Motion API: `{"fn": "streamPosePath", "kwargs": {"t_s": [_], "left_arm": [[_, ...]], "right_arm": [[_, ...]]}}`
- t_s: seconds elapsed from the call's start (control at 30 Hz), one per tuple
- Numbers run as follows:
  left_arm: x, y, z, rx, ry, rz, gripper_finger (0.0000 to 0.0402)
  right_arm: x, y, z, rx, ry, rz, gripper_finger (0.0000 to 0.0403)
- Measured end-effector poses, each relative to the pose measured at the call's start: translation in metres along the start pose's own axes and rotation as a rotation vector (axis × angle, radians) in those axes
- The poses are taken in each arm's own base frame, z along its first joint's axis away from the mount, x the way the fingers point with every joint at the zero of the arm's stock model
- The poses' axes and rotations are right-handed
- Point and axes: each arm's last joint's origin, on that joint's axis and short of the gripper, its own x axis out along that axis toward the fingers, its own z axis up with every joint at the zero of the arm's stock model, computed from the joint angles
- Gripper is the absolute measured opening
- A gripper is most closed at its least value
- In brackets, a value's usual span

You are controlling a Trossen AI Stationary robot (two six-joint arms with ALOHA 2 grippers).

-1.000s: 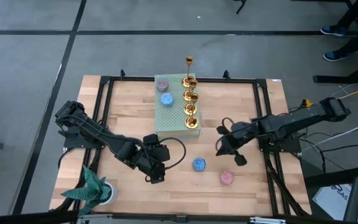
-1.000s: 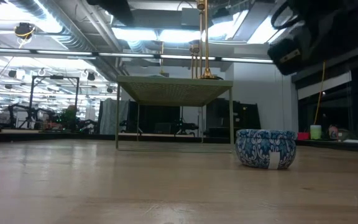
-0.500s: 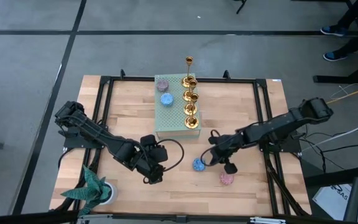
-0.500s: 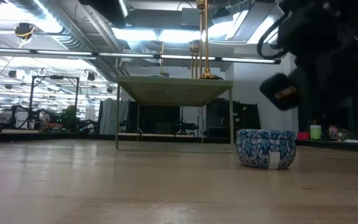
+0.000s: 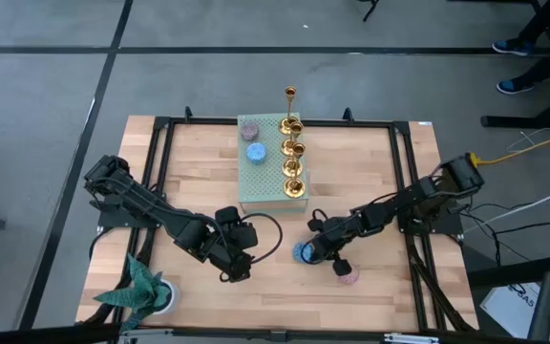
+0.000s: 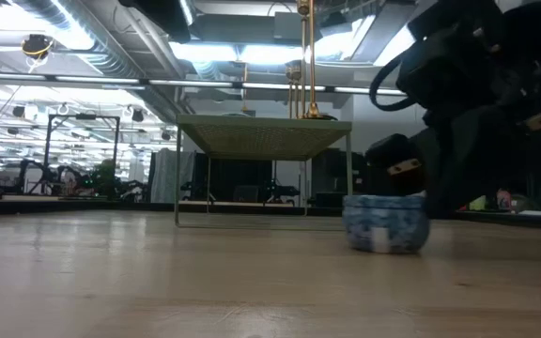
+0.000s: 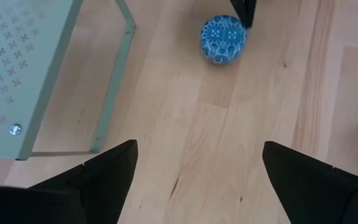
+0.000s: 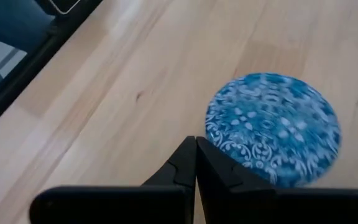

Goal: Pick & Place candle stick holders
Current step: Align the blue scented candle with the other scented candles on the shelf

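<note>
Several shiny gold candle stick holders (image 5: 294, 158) stand in a row on their round bases along the right side of a pale green perforated stand (image 5: 265, 177). A taller one (image 5: 290, 94) is at the stand's far end, and their stems show above the stand in the low view (image 6: 304, 66). My right gripper (image 5: 315, 250) is shut and low on the table against a round blue patterned disc (image 5: 303, 253), away from the holders. My left gripper (image 5: 233, 264) is open and empty, left of the disc and near the stand's front. My right gripper touches the blue disc's side wall (image 8: 219, 146) with the tips of its shut fingers (image 8: 188, 163). It comes at the disc slanting down from the table's right. The disc rests flat on the table and shows blurred in the low view (image 6: 385, 222).
A pink disc (image 5: 349, 274) lies on the table just near-right of the blue one. Another blue disc (image 5: 255, 151) and a pink one (image 5: 249, 131) lie on the stand. A green plant figure (image 5: 146, 290) sits at the near left corner. A black frame (image 5: 404, 172) borders the table.
My right gripper has gone down and toward the table's left, from right of the stand to the blue disc. The disc has slid a little toward the table's left. My left gripper has kept still.
</note>
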Motion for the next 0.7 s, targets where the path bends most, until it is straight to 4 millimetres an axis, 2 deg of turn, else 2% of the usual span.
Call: {"fn": "streamPosePath", "kwargs": {"t_s": [0.17, 0.33, 0.57, 0.7], "left_arm": [[0.0, 0.0, 0.0, -0.007, -0.003, 0.003, 0.0345], [0.0, 0.0, 0.0, -0.017, -0.006, 0.007, 0.0345], [0.0, 0.0, 0.0, -0.027, -0.007, 0.007, 0.0345], [0.0, 0.0, 0.0, -0.027, -0.007, 0.007, 0.0345]], "right_arm": [[0.014, -0.006, -0.001, -0.03, -0.035, -0.056, 0.0014], [0.031, -0.013, 0.009, -0.042, -0.034, -0.161, 0.0014], [0.062, -0.023, 0.036, -0.147, -0.058, -0.191, 0.0014], [0.073, -0.025, 0.056, -0.154, -0.1, -0.191, 0.0014]]}}
